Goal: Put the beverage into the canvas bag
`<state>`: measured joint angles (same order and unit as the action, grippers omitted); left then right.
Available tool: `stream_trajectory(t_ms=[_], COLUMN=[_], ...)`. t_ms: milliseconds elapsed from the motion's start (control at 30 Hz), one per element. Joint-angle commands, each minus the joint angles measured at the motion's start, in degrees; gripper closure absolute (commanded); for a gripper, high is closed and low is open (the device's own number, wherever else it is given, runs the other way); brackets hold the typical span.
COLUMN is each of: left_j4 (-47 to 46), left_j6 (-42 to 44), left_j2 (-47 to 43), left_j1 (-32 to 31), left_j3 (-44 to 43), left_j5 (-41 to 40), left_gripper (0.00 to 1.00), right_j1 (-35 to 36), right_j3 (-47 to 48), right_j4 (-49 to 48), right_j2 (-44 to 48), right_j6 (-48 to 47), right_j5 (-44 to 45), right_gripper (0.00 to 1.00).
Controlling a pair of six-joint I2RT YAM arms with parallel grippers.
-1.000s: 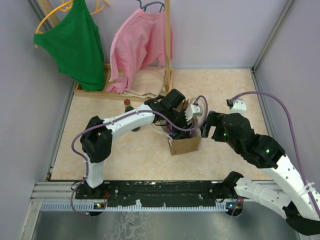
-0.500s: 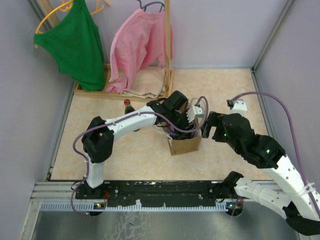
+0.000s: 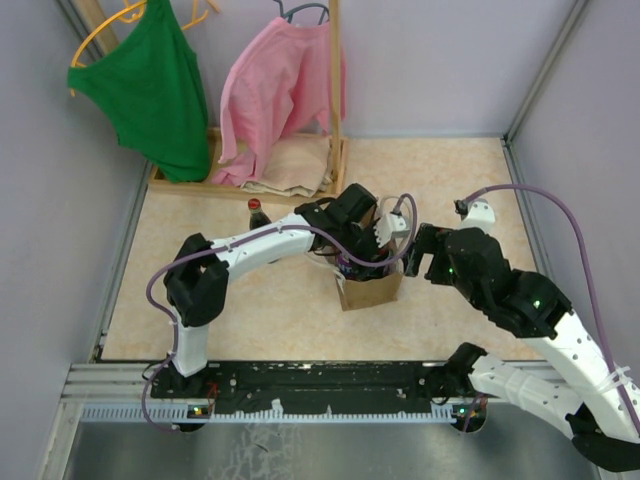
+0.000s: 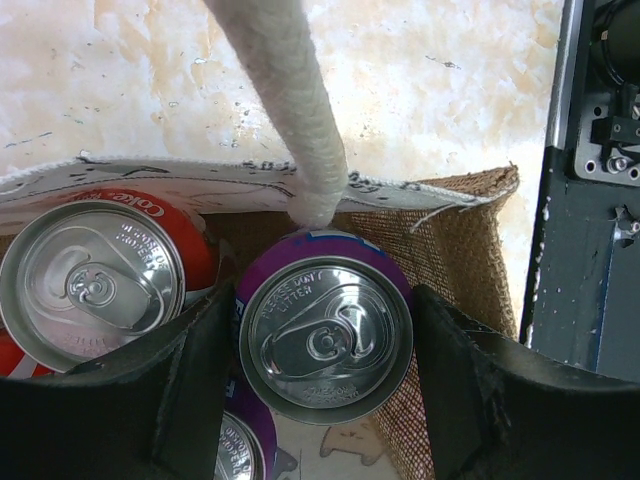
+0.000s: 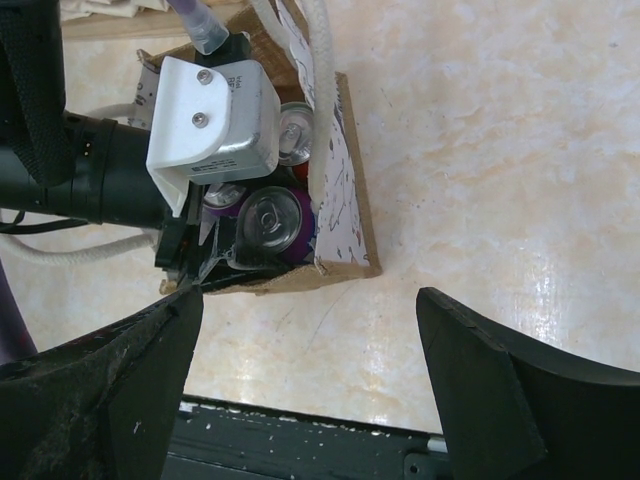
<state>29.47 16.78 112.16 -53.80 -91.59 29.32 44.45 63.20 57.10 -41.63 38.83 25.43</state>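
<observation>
- Bases of both arms sit on a black mounting rail [image 3: 320,375] at the near edge of the pale marbled table [image 3: 260,310].
- The right gripper [image 5: 310,340] hangs released just right of the bag, its dark fingers spread wide with only bare tabletop between them.
- The small boxy tan-brown canvas bag [image 3: 370,290] stands upright near mid-table. Its end walls are coarse brown weave [image 4: 440,240] and its long sides are pale panels with fine dark print [image 5: 340,200].
- A thick white rope handle [image 4: 285,100] rises from the bag's right rim.
- The left gripper [image 4: 322,300] reaches down into the bag's mouth, clenched on a purple aluminium drink can [image 4: 325,345], with one finger pressed to each side.
- That can stands upright inside the bag, in the corner by the brown end wall, directly under the foot of the handle. Its silver top and pull tab face up.
- Just behind it in the bag stands a red Coke can [image 4: 95,275], also upright. Another purple can top [image 4: 240,450] shows below, partly hidden.
- Farther left on the table stands a dark cola bottle with a red cap [image 3: 254,212], well apart from the bag.
- At the far edge, a wooden clothes rack [image 3: 335,90] carries a green top [image 3: 155,90] and a pink shirt [image 3: 270,100], with beige folded cloth [image 3: 295,165] at its base.
</observation>
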Motion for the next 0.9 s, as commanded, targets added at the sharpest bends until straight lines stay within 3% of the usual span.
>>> stream_trajectory(t_ms=[0, 400, 867], left_j4=[1.03, 1.89, 2.20], left_j6=[0.35, 0.45, -1.43], left_j2=[-0.79, -2.03, -7.15], left_j1=[-1.74, -2.36, -2.12], left_j3=[0.96, 1.25, -4.60], left_j5=[1.72, 1.84, -5.71], left_gripper=[0.38, 0.14, 0.13], right_j1=[-0.06, -0.02, 0.01], right_j3=[-0.14, -0.43, -0.72], right_j4=[-3.27, -3.29, -3.51], right_j2=[0.16, 0.49, 0.11], right_j6=[0.82, 0.74, 0.59], right_j5=[-0.68, -0.86, -1.23], right_gripper=[0.12, 0.12, 0.12])
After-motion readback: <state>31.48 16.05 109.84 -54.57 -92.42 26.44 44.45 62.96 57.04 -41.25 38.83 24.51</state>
